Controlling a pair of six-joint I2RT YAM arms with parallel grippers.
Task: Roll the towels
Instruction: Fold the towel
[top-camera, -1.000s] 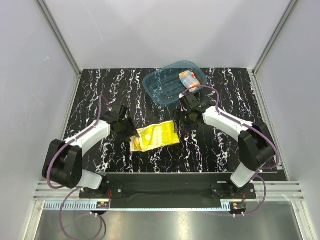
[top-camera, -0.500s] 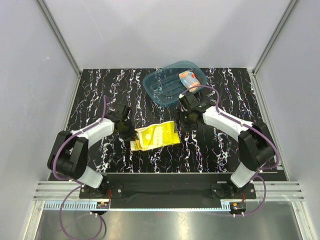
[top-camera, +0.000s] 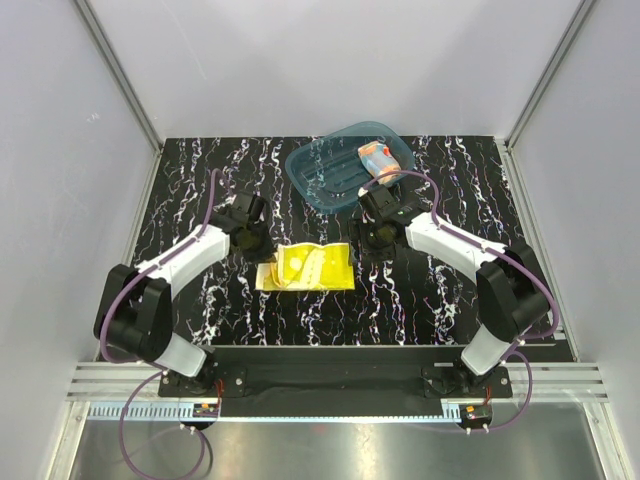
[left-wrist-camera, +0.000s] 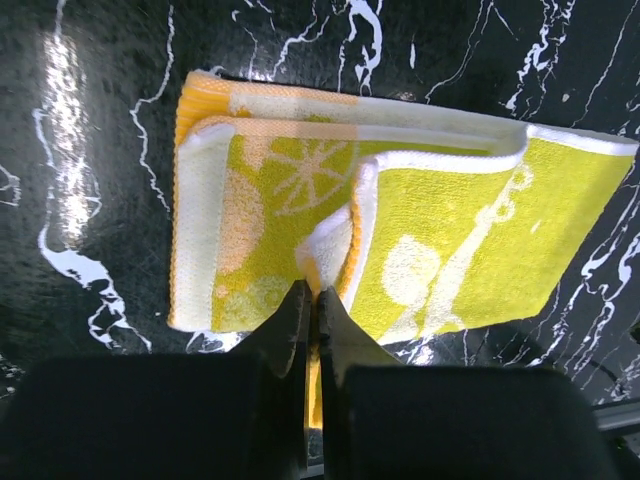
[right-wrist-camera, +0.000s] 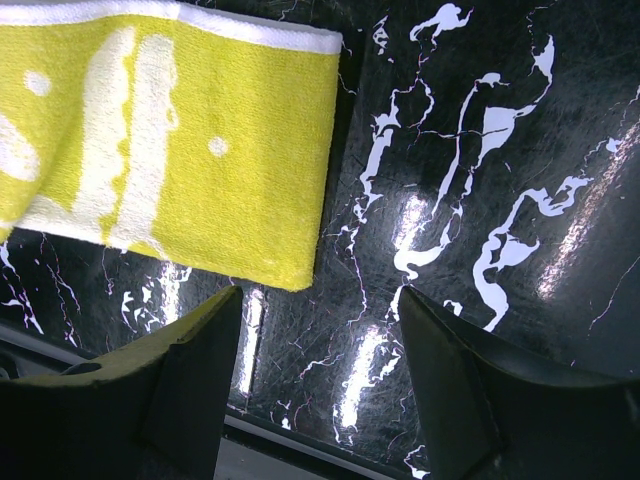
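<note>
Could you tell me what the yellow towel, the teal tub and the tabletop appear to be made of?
Yellow towel: matte terry cloth, fuzzy nap. Teal tub: probably plastic, translucent; table pattern shows through. Tabletop: glossy black marble-look surface, perhaps laminate; glare.

Left arm (top-camera: 185, 262): extended forward and inward from its base, wrist angled down. Left gripper (left-wrist-camera: 313, 296): jaws pressed together, pinching a raised fold of the yellow towel (left-wrist-camera: 460, 230) between the tips. Right arm (top-camera: 450, 245): elbow bent at the outer side, forearm reaching inward toward centre. Right gripper (right-wrist-camera: 320, 300): pointed down, jaws spread wide, nothing between them.
</note>
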